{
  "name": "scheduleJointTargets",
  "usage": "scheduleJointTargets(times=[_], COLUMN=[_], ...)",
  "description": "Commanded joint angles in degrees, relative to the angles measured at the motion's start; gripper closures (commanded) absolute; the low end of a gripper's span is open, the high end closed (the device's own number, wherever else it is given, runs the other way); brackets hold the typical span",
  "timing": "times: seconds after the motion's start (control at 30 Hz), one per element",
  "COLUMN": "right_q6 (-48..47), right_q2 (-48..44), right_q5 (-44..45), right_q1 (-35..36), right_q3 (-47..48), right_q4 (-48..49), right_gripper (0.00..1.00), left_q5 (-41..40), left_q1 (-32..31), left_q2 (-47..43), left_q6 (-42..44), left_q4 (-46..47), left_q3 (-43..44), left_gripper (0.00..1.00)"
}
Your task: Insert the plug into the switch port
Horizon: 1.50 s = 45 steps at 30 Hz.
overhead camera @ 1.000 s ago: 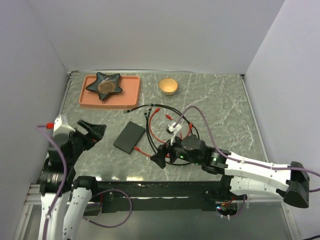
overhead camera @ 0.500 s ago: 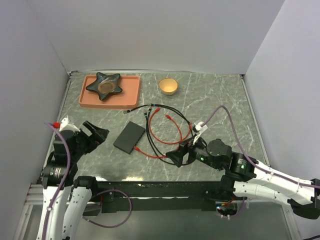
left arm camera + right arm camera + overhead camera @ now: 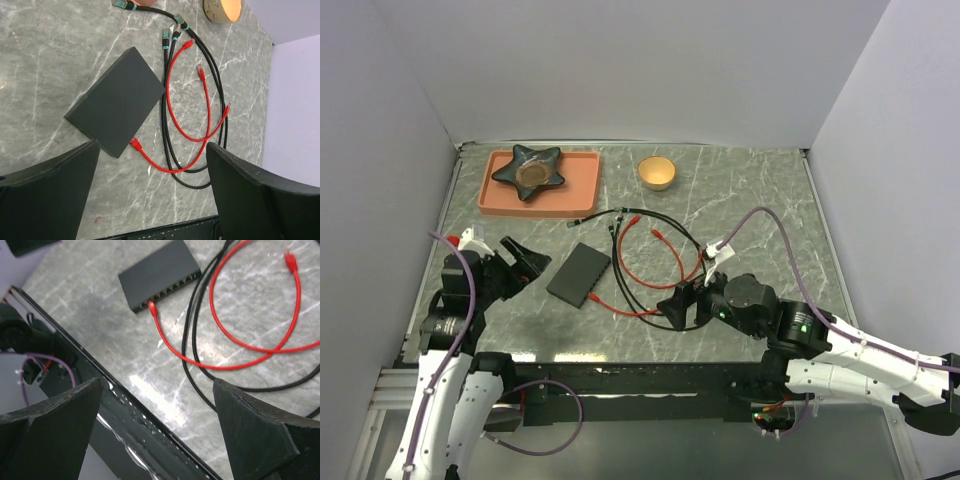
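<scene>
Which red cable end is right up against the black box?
The red plug at the port edge of the black box, near its corner. The other three red ends lie loose among the black cables, clear of the box.

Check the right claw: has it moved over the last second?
Yes. The right claw has pulled back to the right in the top view, away from the switch, which has stayed put.

I can't read any text, label, brand or number in any of my three views. The black switch box [image 3: 117,100] shows me only a plain matte top, and anything printed along its port side is too small for me to make out from the right wrist camera.
</scene>
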Motion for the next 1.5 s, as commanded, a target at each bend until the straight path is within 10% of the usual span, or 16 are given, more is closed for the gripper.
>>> scheduleJointTargets(times=[0.0, 0.43, 0.8, 1.47], right_q6=[1.36, -6.45, -12.16, -12.7], right_q2=[3.03, 38.01, 65.6, 77.83], right_q5=[2.71, -23.03, -17.1, -19.44], right_q1=[-1.0, -25.69, -30.27, -33.7], right_q3=[1.66, 18.5, 41.37, 54.02], right_q4=[1.34, 9.17, 0.66, -5.06], right_gripper=[0.01, 0.01, 0.06, 0.07], left_q5=[2.21, -1.66, -1.22, -3.32], left_q1=[0.06, -0.03, -1.87, -8.38], left_q2=[3.8, 22.61, 34.65, 44.5], left_q6=[-0.3, 4.8, 8.14, 8.4], left_q4=[7.31, 16.54, 17.95, 21.2], left_q3=[-1.68, 3.14, 9.65, 12.11], left_gripper=[0.07, 0.07, 0.08, 0.08])
